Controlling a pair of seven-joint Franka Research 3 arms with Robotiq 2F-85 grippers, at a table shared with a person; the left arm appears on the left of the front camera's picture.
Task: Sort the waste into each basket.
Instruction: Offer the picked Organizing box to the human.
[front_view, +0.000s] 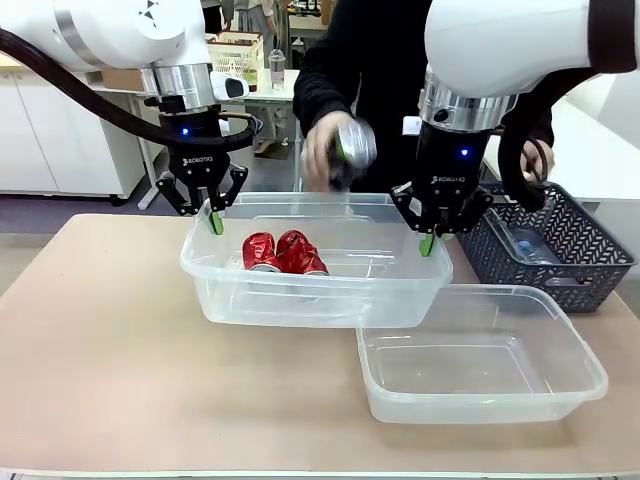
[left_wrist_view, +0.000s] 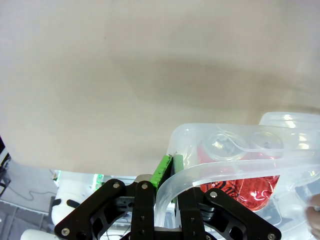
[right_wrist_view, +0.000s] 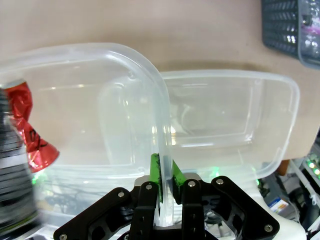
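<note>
The left fingers (front_view: 216, 222) are closed tight on the rim of a clear tub (front_view: 300, 300) at one short end, and the right fingers (front_view: 428, 244) are closed the same way on the rim at the other end. The tub hangs between the two; whether its base clears the bench (front_view: 100, 350) I cannot tell.

The left wrist view shows the left fingers (left_wrist_view: 170, 169) with a green pad on each side of the rolled rim of the tub (left_wrist_view: 225, 160). Just past their tips, inside the wall, lie two crushed red cans (left_wrist_view: 235, 185). In the front view the cans (front_view: 283, 252) sit nearer the left fingers than the right.

In the right wrist view the right fingers (right_wrist_view: 164, 172) pinch the tub (right_wrist_view: 150, 85) edge-on. Beyond their tips lies a second tub (right_wrist_view: 290, 100) with nothing in it, flat on the bench. One can (right_wrist_view: 30, 135) shows off to the side.

In the front view the second tub (front_view: 590, 385) lies below the right fingers, its far rim behind the held tub's corner. Just outside the right fingers stands a dark lattice basket (front_view: 590, 260) holding a clear bottle (front_view: 525, 243).

Beyond the tub, between the two pairs of fingers, a person's hand (front_view: 322, 150) holds a blurred silvery item (front_view: 355, 145) with a green band — what it is I cannot tell.

The bench is plain tan and matt — behind it are white cabinets (front_view: 50, 130).
</note>
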